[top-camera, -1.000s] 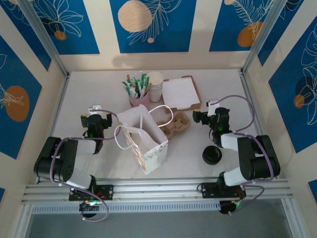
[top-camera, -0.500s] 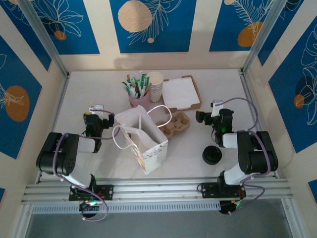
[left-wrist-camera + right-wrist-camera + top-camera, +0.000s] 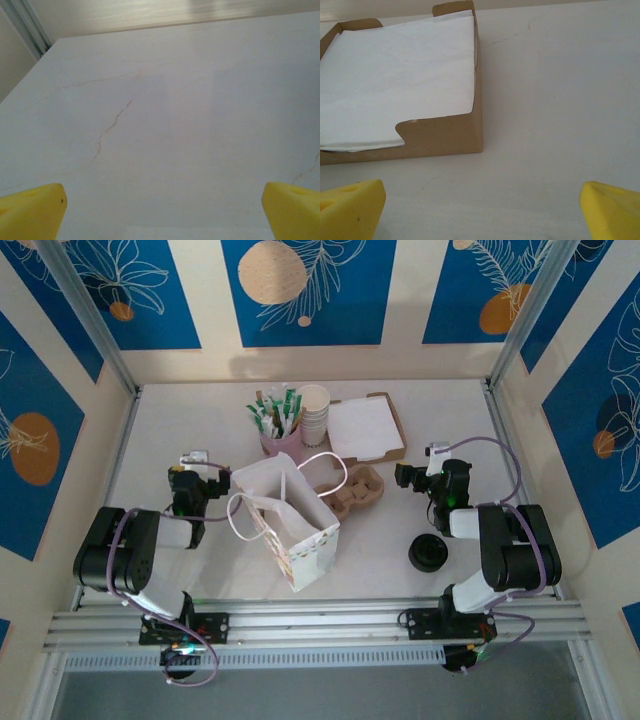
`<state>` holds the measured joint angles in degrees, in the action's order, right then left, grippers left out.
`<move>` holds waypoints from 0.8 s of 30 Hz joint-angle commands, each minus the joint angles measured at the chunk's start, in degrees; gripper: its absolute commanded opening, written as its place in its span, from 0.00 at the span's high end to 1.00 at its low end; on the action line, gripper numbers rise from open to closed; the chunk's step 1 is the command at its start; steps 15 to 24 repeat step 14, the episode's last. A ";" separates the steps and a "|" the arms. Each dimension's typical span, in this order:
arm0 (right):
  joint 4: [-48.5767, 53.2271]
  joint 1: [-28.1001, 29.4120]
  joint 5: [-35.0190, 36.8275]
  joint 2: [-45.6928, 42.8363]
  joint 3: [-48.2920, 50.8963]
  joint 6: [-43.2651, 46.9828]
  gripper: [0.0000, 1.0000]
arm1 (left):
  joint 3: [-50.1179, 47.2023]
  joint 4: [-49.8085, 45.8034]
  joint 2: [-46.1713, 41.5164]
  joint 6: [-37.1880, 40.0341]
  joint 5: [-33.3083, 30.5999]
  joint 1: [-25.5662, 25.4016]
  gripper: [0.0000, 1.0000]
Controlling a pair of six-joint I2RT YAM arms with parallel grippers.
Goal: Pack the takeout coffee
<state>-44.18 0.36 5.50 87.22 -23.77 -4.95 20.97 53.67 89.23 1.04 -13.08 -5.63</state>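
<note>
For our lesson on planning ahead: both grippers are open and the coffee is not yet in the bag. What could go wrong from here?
1. The takeout coffee stands close beside the right arm's base, behind the open right gripper, which faces away; reaching back could knock it over.
2. The paper bag stands free and looks light; it may tip or slide as the cup goes in.

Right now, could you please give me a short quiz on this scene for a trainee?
1. True or false: the left gripper and the right gripper are both open.
2. What lies ahead of the right gripper? A) a napkin box B) a pizza box
3. What white thing with handles stands between the grippers?
Key: 1 true; 2 A; 3 the bag.
</note>
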 commanded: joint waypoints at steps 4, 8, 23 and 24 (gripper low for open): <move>-1.94 -0.27 -0.93 0.01 -0.08 -0.50 0.01 | -0.67 2.22 0.23 -0.16 0.16 0.36 0.00; -1.82 -0.27 -1.01 0.06 -0.18 -0.50 0.01 | -0.67 2.18 0.20 -0.16 0.16 0.36 0.00; -1.84 -0.25 -1.11 -0.08 -0.12 -0.41 0.01 | -0.67 2.23 0.22 -0.16 0.16 0.36 0.00; -1.84 -0.25 -1.11 -0.08 -0.12 -0.41 0.01 | -0.67 2.23 0.22 -0.16 0.16 0.36 0.00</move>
